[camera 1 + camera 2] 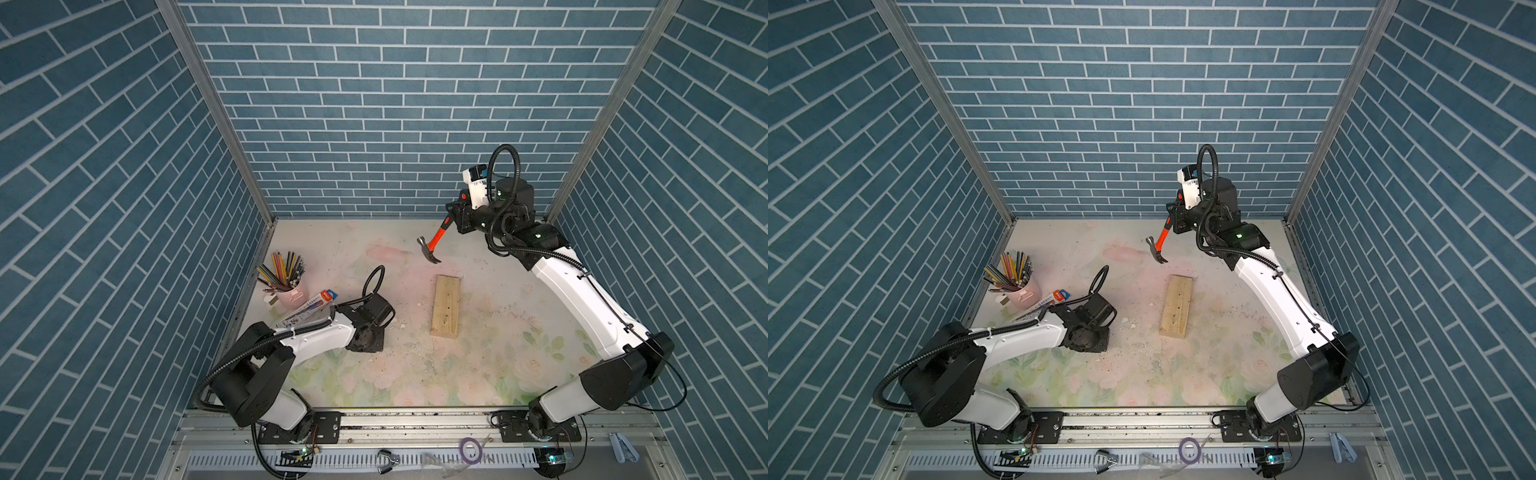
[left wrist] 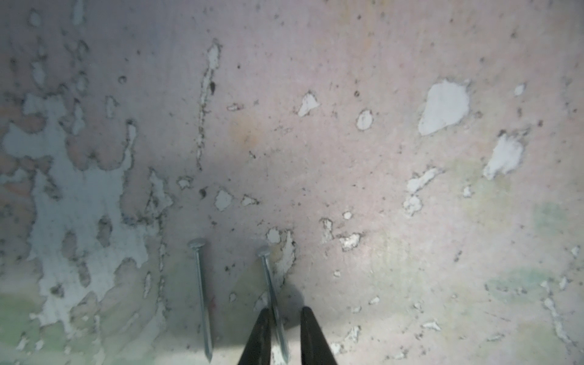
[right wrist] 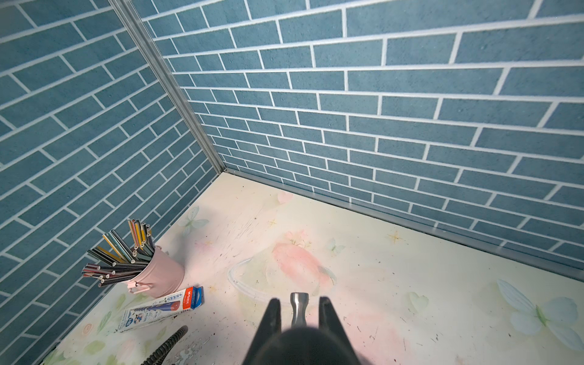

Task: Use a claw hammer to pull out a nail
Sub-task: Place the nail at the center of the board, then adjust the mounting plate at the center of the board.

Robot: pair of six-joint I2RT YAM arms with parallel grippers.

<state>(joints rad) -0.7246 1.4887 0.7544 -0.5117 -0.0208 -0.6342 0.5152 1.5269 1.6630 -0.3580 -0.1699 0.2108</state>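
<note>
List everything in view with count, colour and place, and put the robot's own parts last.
claw hammer: 1, silver head, orange-red handle, held off the table at the back
wooden block: 1, pale wood, flat mid-table
nails: 2, silver, lying loose on the table
cup: 1, pink, back left by the wall
pencils: many, mixed colours, standing in the cup
pack: 1, white, blue and red, flat beside the cup
tape ring: 1, purple, front rail
table: 1, pale floral, worn
walls: 3, blue brick print
left gripper: 1, black, open, low over the nails
right gripper: 1, black, shut on the claw hammer
</note>
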